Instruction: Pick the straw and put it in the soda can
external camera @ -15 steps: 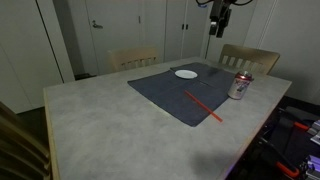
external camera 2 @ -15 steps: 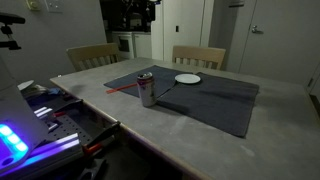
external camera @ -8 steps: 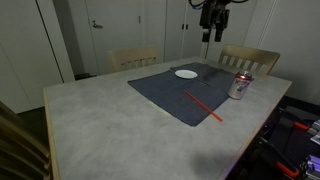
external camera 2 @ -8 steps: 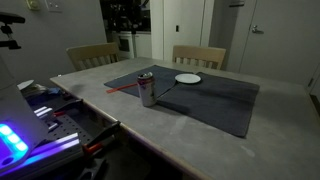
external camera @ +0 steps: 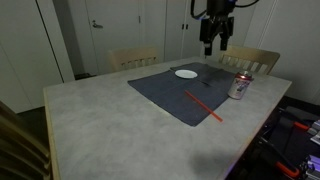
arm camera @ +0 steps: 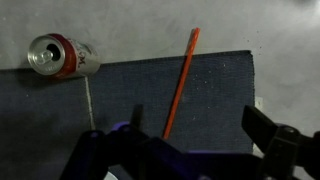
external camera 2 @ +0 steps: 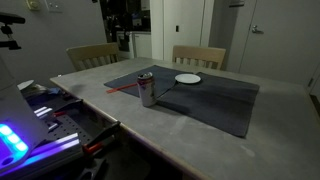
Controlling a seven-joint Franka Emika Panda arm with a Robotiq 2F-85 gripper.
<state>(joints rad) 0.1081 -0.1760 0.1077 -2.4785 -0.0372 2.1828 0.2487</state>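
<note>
Straw (arm camera: 181, 83), long, thin, straight and red-orange, is lying in the wrist view between the two dark fingers (arm camera: 268, 132), which are standing wide apart and holding nothing. The black gripper (external camera: 213, 44) is hanging high above the far side of the pale speckled table (external camera: 90, 120), well clear of everything on it. Below, the straw is resting flat, mostly on the dark grey cloth mat (external camera: 160, 88), with one end reaching past the mat's edge onto bare tabletop. The small silver soda can with red markings (external camera: 240, 86) is standing upright at that edge, apart from the straw. A flat white round plate (external camera: 185, 73) is sitting farther back on the mat.

The straw is probably weighing almost nothing and, being smooth, is apt to roll or slip, while a hard squeeze is liable to flatten it. Closing the fingers gently across it, somewhat off its middle, is looking wisest, leaving a long free end for the can's mouth.
</note>
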